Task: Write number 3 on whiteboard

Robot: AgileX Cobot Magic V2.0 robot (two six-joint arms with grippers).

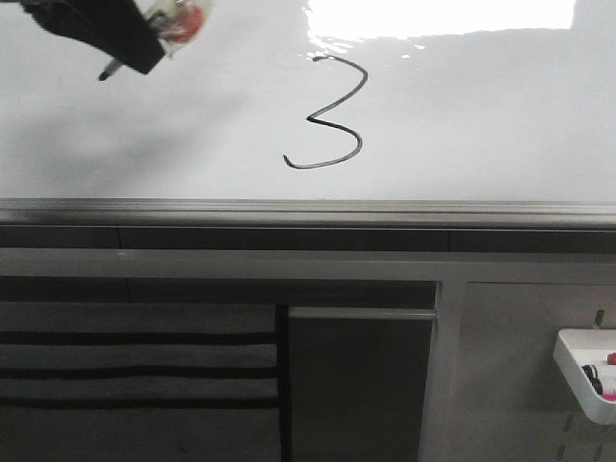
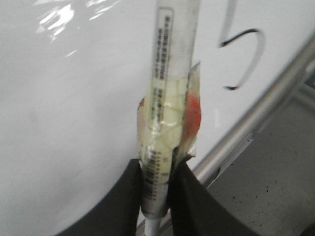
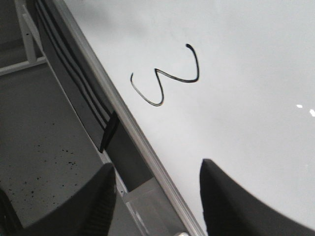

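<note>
A black hand-drawn number 3 (image 1: pixel 332 114) stands on the glossy whiteboard (image 1: pixel 481 115), above its silver lower rail (image 1: pixel 308 212). My left gripper (image 1: pixel 135 43) is at the board's upper left, well to the left of the numeral, shut on a white marker (image 2: pixel 170 73) wrapped in tape; the marker's tip (image 1: pixel 106 72) points down-left, off the numeral. In the left wrist view part of the 3 (image 2: pixel 243 59) shows beside the marker. My right gripper (image 3: pixel 157 196) is open and empty, held back from the board, off to the right of the 3 (image 3: pixel 167 76). It does not show in the front view.
A bright light glare (image 1: pixel 433 19) reflects at the board's top. Below the rail is a grey frame with dark panels (image 1: pixel 356 385). A small white plastic tray (image 1: pixel 587 371) with markers hangs at the lower right.
</note>
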